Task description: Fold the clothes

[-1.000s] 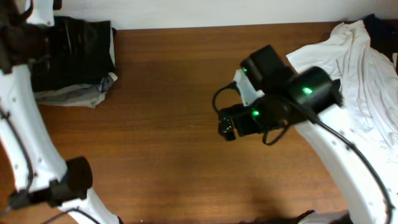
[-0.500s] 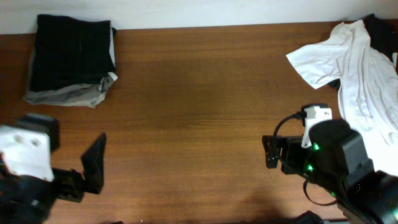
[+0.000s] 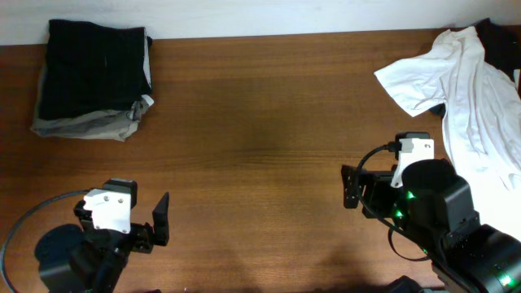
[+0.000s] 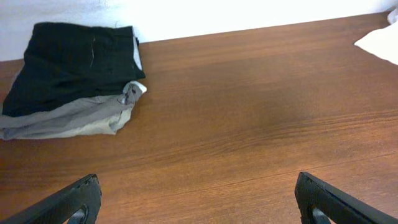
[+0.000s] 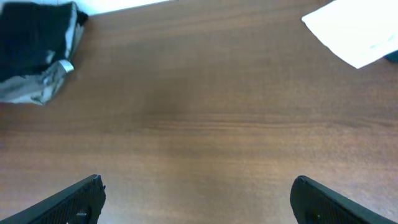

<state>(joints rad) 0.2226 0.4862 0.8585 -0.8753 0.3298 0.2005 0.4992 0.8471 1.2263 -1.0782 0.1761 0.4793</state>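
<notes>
Lying in a loose heap at the far right corner of the tabletop (image 3: 260, 138), the white shirt (image 3: 468, 89) is the piece not yet folded. A dark garment (image 3: 495, 31) peeks out from under its far edge. At the opposite far corner sits a folded stack (image 3: 91, 77), black cloth on top of grey, which looks finished.

Both arms hang high at the near edge, well apart from any cloth. The left pincer (image 4: 198, 199) has its fingers spread wide with nothing between them, and the right pincer (image 5: 198, 199) is likewise gaping and empty, facing the bare wood with the shirt off to its far right.

The shirt is thin, light fabric, soft and limp, so it will probably sag, drag and bunch rather than hold any shape when lifted. A single pinch in the middle would likely only raise a wad. The better hold, as I judge it, is on an edge: the leftmost flap (image 3: 404, 81) lies flat and exposed on the wood, closest to the right arm, and a shallow pinch there should let the garment be drawn out toward the middle and spread. Seams or hems should slip less than a single layer.
</notes>
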